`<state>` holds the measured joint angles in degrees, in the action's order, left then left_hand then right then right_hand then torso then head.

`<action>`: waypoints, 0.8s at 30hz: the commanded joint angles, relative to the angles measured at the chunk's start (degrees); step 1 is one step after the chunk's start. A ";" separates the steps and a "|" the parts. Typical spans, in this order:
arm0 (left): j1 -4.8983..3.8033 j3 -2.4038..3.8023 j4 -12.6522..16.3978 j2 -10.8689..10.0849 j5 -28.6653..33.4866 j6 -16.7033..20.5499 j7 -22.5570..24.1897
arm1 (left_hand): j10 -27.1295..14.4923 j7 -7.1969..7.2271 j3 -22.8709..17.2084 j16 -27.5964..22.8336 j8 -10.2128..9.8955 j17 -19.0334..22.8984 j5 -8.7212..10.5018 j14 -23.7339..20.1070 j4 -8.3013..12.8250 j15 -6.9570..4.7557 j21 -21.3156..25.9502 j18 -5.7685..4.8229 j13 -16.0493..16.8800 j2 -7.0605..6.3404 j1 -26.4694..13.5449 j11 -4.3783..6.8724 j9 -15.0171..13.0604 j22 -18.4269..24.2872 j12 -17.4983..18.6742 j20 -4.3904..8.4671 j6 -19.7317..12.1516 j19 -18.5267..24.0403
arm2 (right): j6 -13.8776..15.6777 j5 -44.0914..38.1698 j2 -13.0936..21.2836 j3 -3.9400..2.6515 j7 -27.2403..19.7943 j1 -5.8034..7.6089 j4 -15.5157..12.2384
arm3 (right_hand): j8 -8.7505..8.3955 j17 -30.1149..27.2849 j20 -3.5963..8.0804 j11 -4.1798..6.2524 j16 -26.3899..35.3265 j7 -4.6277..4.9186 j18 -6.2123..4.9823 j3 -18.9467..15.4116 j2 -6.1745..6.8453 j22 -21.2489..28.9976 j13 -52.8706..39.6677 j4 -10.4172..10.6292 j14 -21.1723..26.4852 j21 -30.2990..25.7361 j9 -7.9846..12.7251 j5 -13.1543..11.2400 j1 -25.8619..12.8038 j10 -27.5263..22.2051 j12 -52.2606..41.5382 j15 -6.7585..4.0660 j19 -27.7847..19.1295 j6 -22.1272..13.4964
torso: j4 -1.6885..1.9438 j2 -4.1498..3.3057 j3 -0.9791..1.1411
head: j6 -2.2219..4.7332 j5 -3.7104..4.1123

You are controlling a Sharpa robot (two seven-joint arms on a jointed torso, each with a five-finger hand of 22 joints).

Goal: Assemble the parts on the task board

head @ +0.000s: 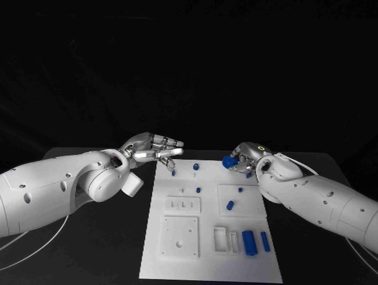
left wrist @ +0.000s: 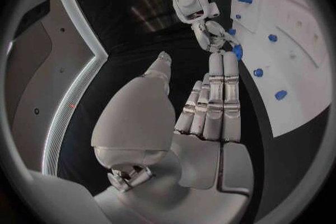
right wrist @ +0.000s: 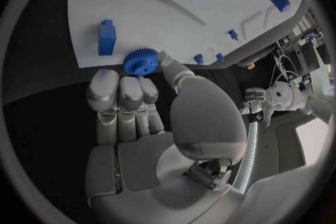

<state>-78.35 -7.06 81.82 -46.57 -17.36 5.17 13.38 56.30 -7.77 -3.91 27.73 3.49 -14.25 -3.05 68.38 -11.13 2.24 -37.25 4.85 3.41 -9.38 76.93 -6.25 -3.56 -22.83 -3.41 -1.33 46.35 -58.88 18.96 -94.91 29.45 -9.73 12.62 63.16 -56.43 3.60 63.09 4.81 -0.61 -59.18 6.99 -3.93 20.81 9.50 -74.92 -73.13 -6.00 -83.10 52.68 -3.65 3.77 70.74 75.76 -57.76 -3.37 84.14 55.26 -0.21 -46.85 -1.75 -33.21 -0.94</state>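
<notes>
Right wrist view shows the right robot hand (right wrist: 150,117) pinching a blue gear (right wrist: 140,61) at its fingertips, at the far right corner of the task board (head: 241,249). Held so lightly, the gear may tilt or slip when seated. The left robot hand (head: 155,149) hovers released, fingers apart, at the far left corner. The gear's target peg is hard to make out.

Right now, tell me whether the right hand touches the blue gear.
Touching. In the right wrist view, the right hand pinches the blue gear between its fingers.
</notes>
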 commanded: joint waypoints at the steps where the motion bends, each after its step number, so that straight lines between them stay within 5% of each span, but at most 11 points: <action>1: -0.03 0.06 0.10 0.07 -0.19 -0.78 0.20 | -0.19 0.15 0.05 -0.14 -0.09 -0.09 0.29 0.26 0.13 -0.02 0.32 0.20 0.00 0.48 0.08 0.24 0.04 -0.12 -0.05 0.29 -0.24 -0.19 | -1.21 0.12 0.30 -0.04 0.10 -0.02 -0.86 | 0.04 0.07 -0.33 0.17 0.23 -0.09 -0.06 -0.03 -0.40 -6.96 0.04 0.39 -0.24 -0.23 -0.09 -0.14 -0.06 -0.02 -0.08 0.06 1.87 0.63 | 0.01 0.03 0.00 | 0.02 0.00; 18: -0.03 0.06 0.24 -0.33 0.22 0.05 0.30 | -0.23 0.05 -0.02 -0.08 -0.11 -0.15 0.28 0.27 1.36 -0.01 0.33 0.26 0.00 1.16 -0.16 0.17 0.05 -0.24 -0.05 0.27 -0.43 -0.24 | -4.29 0.49 1.97 -0.05 0.90 -0.45 -4.74 | 0.01 0.13 -0.26 0.25 0.23 -0.22 0.01 -0.08 -0.66 -6.97 -0.03 0.56 -0.27 -0.24 -0.09 -0.05 -0.23 0.02 -0.19 0.00 1.87 1.37 | -0.03 -0.02 0.01 | 0.08 0.10; 24: -0.03 0.06 0.25 -0.37 0.24 0.05 0.25 | -0.23 0.07 -0.06 -0.07 -0.10 -0.16 0.28 0.27 1.53 0.00 0.33 0.28 0.00 1.32 -0.14 0.17 0.05 -0.26 -0.05 0.26 -0.44 -0.24 | -0.40 -0.39 2.17 -0.04 1.39 -0.60 -4.88 | -0.02 0.06 -0.20 0.27 0.37 -0.22 0.02 0.09 -0.74 -6.94 0.02 0.59 -0.24 -0.35 -0.07 -0.05 -0.21 -0.01 -0.10 -0.04 1.86 1.36 | 0.03 -0.01 0.00 | 0.28 0.18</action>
<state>-78.35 -7.05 81.91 -46.99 -17.31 5.28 13.31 56.30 -7.57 -3.91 27.73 3.49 -14.31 -3.05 68.38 -10.02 2.24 -37.25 4.85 3.41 -8.59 76.75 -6.25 -3.56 -23.02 -3.41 -1.33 46.15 -58.88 16.63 -94.39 31.53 -9.75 13.37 62.64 -61.13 3.60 63.13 4.81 -0.61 -59.19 6.78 -3.93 20.81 9.27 -74.91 -73.13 -5.68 -83.10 52.68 -3.69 3.77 70.51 75.76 -57.77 -3.37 84.14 56.09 -0.22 -46.84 -1.76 -32.97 -0.77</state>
